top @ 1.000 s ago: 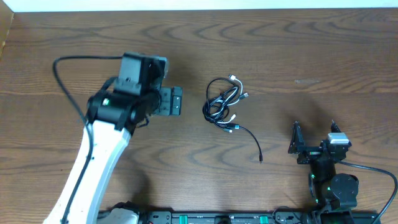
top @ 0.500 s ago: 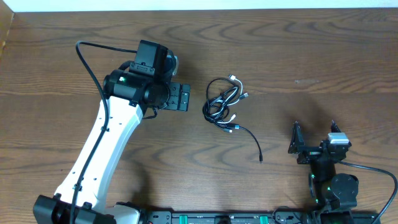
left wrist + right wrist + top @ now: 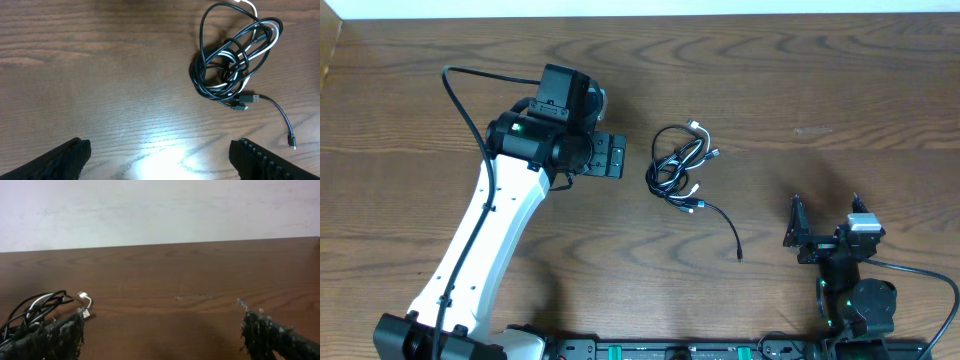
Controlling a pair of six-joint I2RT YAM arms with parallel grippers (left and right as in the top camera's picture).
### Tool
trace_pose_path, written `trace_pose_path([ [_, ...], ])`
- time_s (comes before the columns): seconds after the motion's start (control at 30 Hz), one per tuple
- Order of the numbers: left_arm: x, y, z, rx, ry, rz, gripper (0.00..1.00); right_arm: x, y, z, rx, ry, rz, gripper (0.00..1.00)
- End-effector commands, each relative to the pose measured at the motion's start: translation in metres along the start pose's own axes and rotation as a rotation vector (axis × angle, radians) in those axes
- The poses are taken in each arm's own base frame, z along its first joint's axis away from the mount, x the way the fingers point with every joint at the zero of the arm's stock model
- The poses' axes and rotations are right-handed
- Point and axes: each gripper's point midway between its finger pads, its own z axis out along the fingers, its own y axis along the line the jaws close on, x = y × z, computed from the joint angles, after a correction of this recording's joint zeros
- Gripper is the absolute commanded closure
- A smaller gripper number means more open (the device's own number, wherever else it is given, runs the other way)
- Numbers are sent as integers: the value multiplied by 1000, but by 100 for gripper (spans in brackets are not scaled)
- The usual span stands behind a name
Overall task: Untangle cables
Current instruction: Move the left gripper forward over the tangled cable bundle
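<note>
Cables (image 3: 680, 170) knotted; left gripper (image 3: 610, 157) and right gripper (image 3: 825, 222) gape empty. Risk: pinching several strands together tightens the tangle.

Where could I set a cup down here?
Bare wood lies along the far right of the table, beyond the cables and past the right gripper, and in the far left corner behind the left arm. The near middle, between the left arm and the cables' loose tail, is free. Crowded: the centre, where the left gripper sits beside the cables.
</note>
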Motion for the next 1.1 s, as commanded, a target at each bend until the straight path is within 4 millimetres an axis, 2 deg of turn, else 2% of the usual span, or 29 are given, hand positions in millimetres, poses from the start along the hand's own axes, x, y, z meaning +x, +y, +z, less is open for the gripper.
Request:
trace_pose_path([
  [0.0, -3, -5, 2, 18, 8, -8, 7, 1, -2, 0, 8, 4, -16, 1],
  [0.2, 5, -7, 29, 29, 97, 7, 7, 1, -2, 0, 8, 4, -16, 1],
  [0.4, 0, -17, 57, 36, 120, 34, 7, 1, -2, 0, 8, 4, -16, 1],
  [0.63, 23, -28, 70, 44, 226, 52, 7, 1, -2, 0, 8, 4, -16, 1],
  [0.73, 27, -37, 79, 51, 250, 64, 7, 1, -2, 0, 8, 4, -16, 1],
  [0.87, 43, -57, 106, 41, 323, 41, 7, 1, -2, 0, 8, 4, -16, 1],
  [1.07, 46, -75, 117, 38, 321, -13, 7, 1, -2, 0, 8, 4, -16, 1],
])
